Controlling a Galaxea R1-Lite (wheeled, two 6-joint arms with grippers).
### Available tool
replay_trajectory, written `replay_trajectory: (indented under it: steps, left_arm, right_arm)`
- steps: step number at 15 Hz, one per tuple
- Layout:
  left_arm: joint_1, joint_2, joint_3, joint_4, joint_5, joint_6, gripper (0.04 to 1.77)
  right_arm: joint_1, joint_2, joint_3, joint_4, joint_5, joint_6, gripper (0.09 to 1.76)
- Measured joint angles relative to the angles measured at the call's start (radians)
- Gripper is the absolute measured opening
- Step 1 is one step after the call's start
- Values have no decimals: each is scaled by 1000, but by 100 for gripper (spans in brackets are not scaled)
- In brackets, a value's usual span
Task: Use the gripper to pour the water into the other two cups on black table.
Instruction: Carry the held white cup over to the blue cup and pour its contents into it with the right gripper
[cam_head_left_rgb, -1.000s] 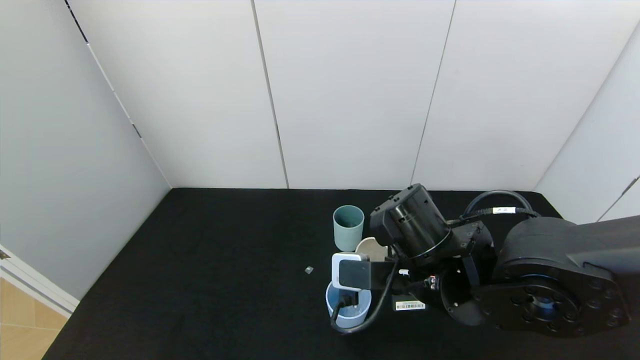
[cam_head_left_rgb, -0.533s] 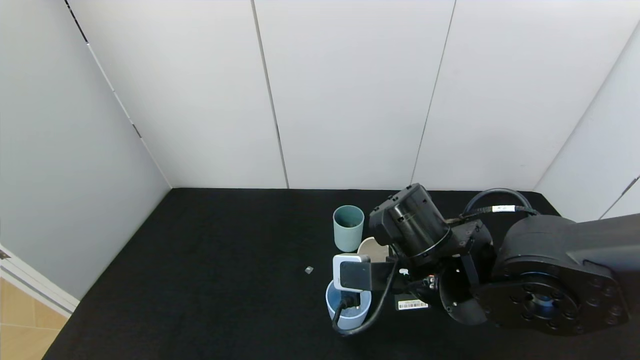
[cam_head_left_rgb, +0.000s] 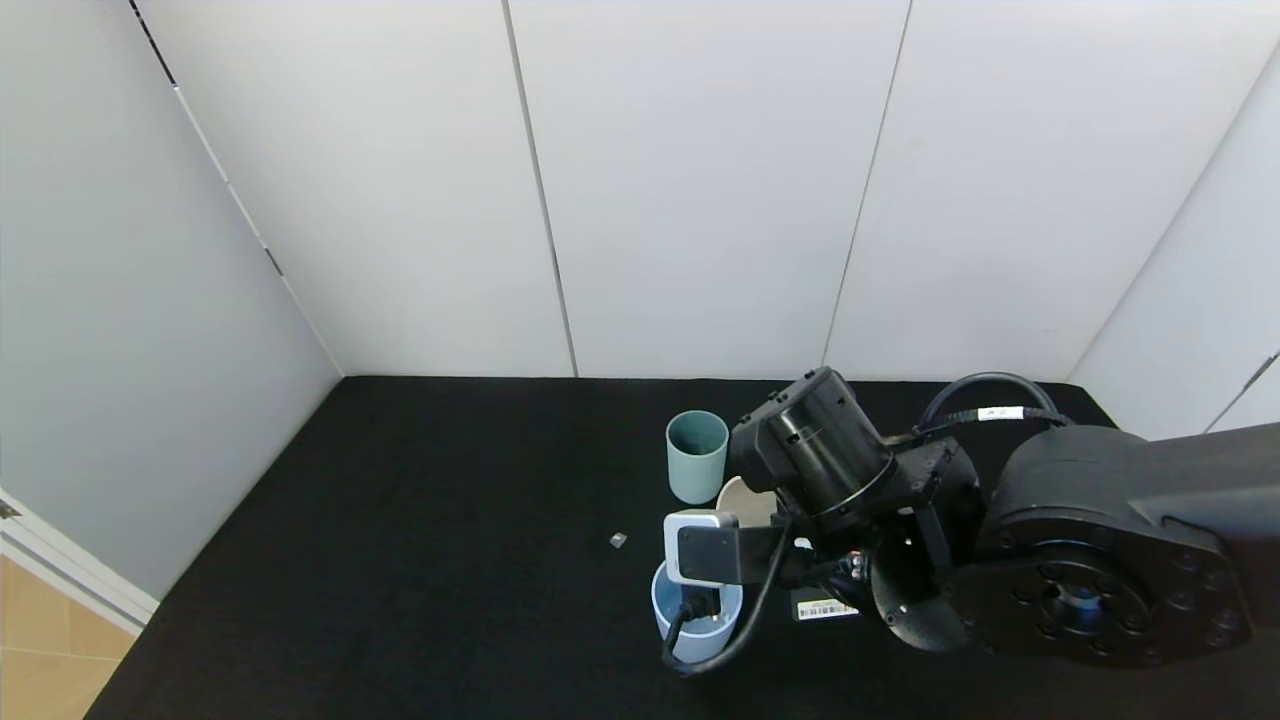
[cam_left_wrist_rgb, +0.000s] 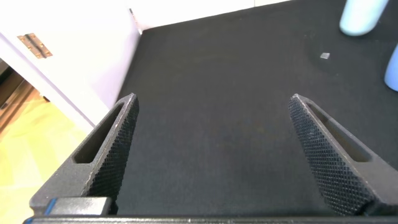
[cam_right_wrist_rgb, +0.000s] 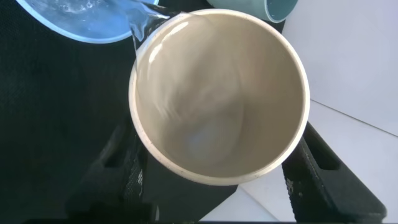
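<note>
Left gripper (cam_left_wrist_rgb: 211, 155): your idle arm hangs over bare matte black counter (cam_left_wrist_rgb: 217, 106), fingers spread wide with nothing between them, well apart from the cups.

Teal-green plain tumbler (cam_head_left_rgb: 696, 456): stands upright just beyond your right gripper; whether it holds water you cannot tell.

Pale blue wider tumbler (cam_head_left_rgb: 697, 620): sits directly under the tipped lip, on the near side of the gripper; a clear stream of water (cam_right_wrist_rgb: 144, 17) is falling into it and rippling water shows inside.

Right gripper (cam_right_wrist_rgb: 217, 180): clamped on the beige tapered tumbler (cam_right_wrist_rgb: 219, 93), one finger on each side of its wall, cup tilted toward the blue one.

Step in hand: you look to be mid-pour into the blue tumbler.

Next move: level the beige cup while some water remains, then carry it over the teal rim.
</note>
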Motion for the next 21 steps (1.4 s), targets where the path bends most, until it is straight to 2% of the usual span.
replay_trajectory:
  steps: [21]
  left_arm:
    - [0,0,0,0,0,0,172]
  right_arm:
    - [11,0,-9,2,-15,-21,126]
